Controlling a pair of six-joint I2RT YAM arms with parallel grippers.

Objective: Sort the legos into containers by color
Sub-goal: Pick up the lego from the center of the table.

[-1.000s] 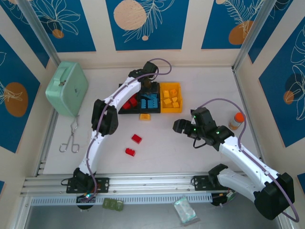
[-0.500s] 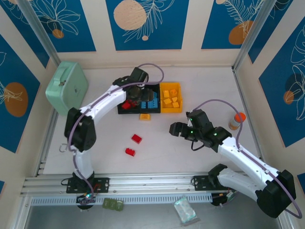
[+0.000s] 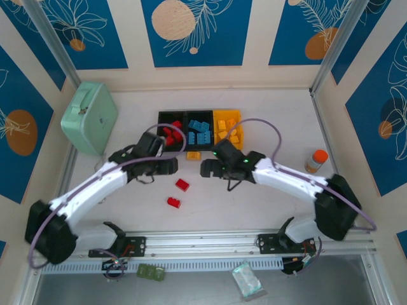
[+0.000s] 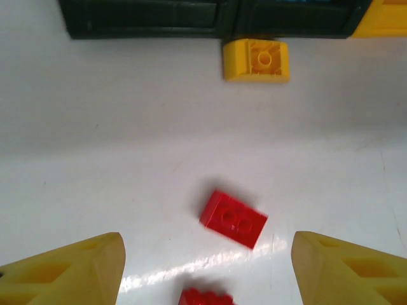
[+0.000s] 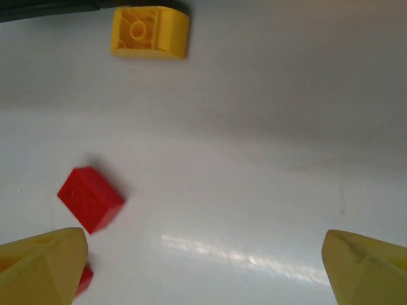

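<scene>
Two red pieces lie loose on the white table [image 3: 254, 210], well short of the bins. One red lego [image 3: 173, 203] sits nearest the arms, and a second red lego [image 3: 182, 185] lies just beyond it, skewed to the table edge. Both arms hang just beyond and above this pair. The left gripper [image 4: 207, 244] is spread wide with nothing between its yellow fingers [image 4: 70, 270]. The right gripper [image 5: 205, 244] faces it from the right, likewise spread wide and bare. Farther on, a yellow lego [image 3: 193, 155] rests hard by the near wall of the containers [image 4: 146, 27], a row of three at the far middle of the table. Red pieces fill the left black bin, blue the middle black one, and yellow the yellow-orange bin on the right. The loose pieces look light, rigid and smooth, likely to skid on the slick surface if nudged. A pinch across the two long flat sides, fingers turned square to the skewed brick, appears the surest hold.
</scene>
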